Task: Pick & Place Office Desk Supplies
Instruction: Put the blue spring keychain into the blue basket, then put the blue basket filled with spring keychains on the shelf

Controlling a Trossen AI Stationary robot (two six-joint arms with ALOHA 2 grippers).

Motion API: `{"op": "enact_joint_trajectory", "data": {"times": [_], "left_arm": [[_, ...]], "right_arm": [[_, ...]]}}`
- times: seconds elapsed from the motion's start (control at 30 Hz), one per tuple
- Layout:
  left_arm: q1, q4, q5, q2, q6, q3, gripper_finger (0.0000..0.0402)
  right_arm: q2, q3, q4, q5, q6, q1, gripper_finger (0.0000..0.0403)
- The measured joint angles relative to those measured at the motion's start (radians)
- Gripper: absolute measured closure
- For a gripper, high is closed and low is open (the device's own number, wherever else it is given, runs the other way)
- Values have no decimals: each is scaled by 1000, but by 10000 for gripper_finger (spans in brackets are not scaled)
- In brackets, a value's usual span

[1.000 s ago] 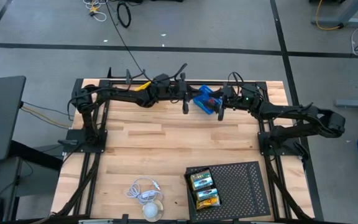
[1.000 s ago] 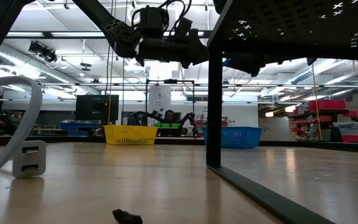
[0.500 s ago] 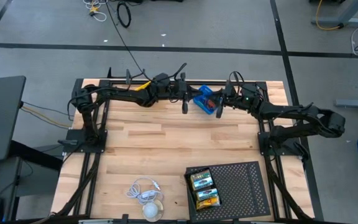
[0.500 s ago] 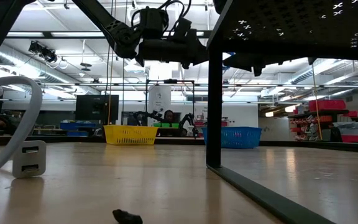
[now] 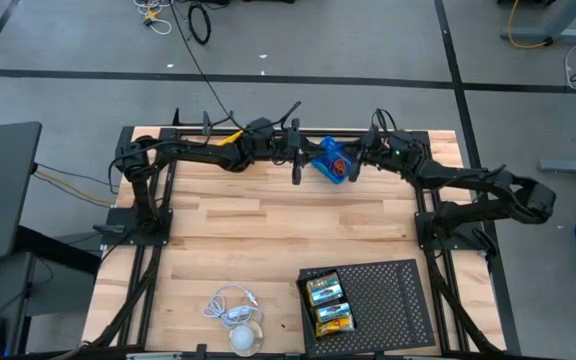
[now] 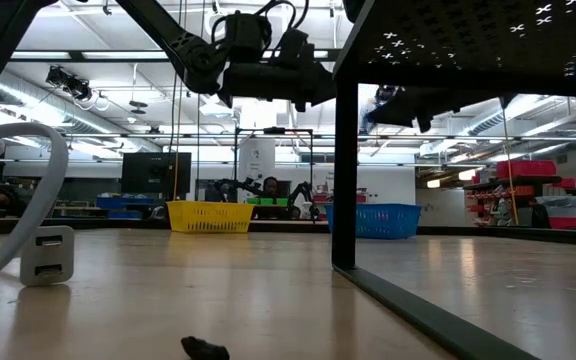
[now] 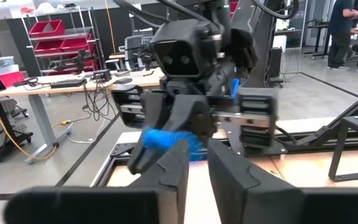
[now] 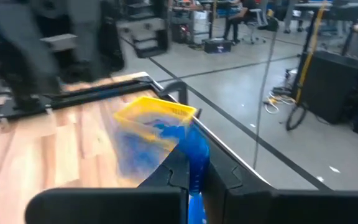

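A blue packet (image 5: 331, 160) hangs in the air above the table's far part, between my two grippers. My right gripper (image 5: 352, 163) reaches it from the right and is shut on it. My left gripper (image 5: 301, 163) points level at it from the left. Its fingers (image 7: 178, 168) stand a narrow gap apart with nothing between them. Whether their tips touch the packet (image 7: 163, 138), I cannot tell. Two yellow-and-green crayon boxes (image 5: 325, 290) (image 5: 333, 318) lie in the black perforated tray (image 5: 388, 295) at the near right. My right gripper pinches a blue edge of the packet (image 8: 196, 152) between its two fingers (image 8: 225, 174). The fingers come in about level from the table's right side. The packet is lifted clear of the table.
A white cable with a charger (image 5: 231, 305) and a round white thing (image 5: 246, 338) lie at the near edge, left of the tray. In the low view the tray's leg (image 6: 344, 150) stands on the wood and a small dark bit (image 6: 204, 348) lies in front.
My right gripper has swung a little toward the far edge and the packet, turned, and shut on the packet. The packet has stayed in the air at about the same place. The left arm has kept still.
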State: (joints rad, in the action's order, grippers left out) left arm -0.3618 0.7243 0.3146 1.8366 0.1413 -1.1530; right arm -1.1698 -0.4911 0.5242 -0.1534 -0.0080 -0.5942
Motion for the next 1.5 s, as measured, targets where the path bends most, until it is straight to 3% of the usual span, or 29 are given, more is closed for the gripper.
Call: {"op": "enact_joint_trajectory", "data": {"times": [0.3, 0.53, 0.87, 1.23, 1.5], "left_arm": [[-22, -21, -16, -3, -2, 0, 275], [-72, -119, -18, -79, 21, 1, 237], [-92, -241, -24, -144, 47, 1, 226], [-96, -282, -26, -144, 81, 1, 225], [-98, -315, -27, -144, 131, 1, 225]], "right_arm": [[0, 0, -52, 2, -7, -53, 387], [-17, -19, -161, -16, -5, -89, 387], [-243, -245, -438, -10, -39, -91, 384], [-277, -332, -540, 10, -83, -87, 265], [-277, -397, -709, -9, -152, -50, 222]]}}
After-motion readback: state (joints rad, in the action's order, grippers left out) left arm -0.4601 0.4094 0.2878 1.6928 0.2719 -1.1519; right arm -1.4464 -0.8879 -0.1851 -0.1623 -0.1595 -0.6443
